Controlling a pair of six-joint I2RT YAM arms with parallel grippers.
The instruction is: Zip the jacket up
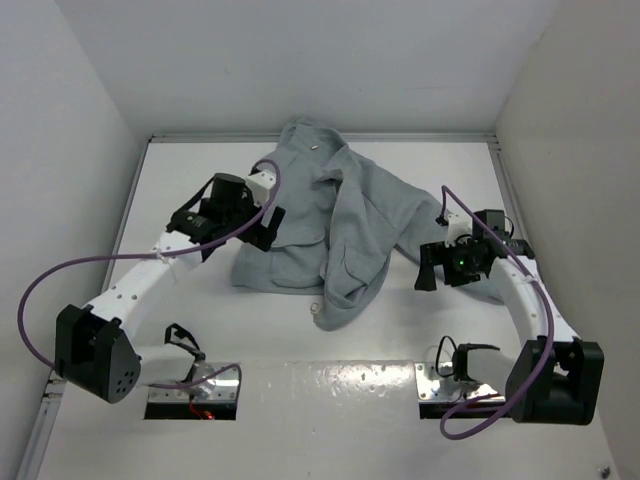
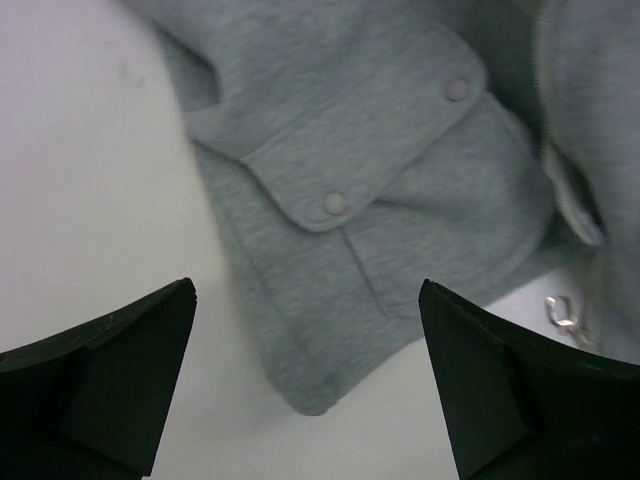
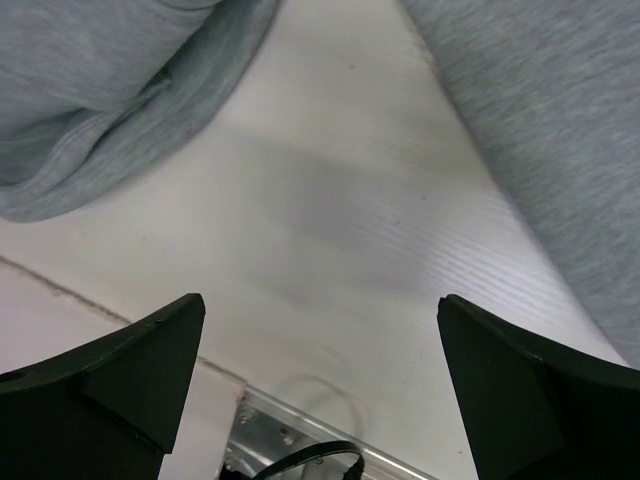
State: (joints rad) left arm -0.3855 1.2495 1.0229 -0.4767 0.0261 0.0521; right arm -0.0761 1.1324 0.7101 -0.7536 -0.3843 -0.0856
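Hovering with jaws wide, nothing held: left gripper [image 1: 268, 228] above jacket [image 1: 340, 200] lower corner and snap pocket [image 2: 350, 150]; right gripper [image 1: 430, 268] over bare table [image 1: 260, 330] between two jacket folds. Zipper pull [image 2: 562, 310] on table by hem. Jacket crumpled, unzipped, mid-table, collar [image 1: 312, 140] farthest.

jacket [image 1: 330, 215] on table [image 1: 400, 330], toward far edge (centred)
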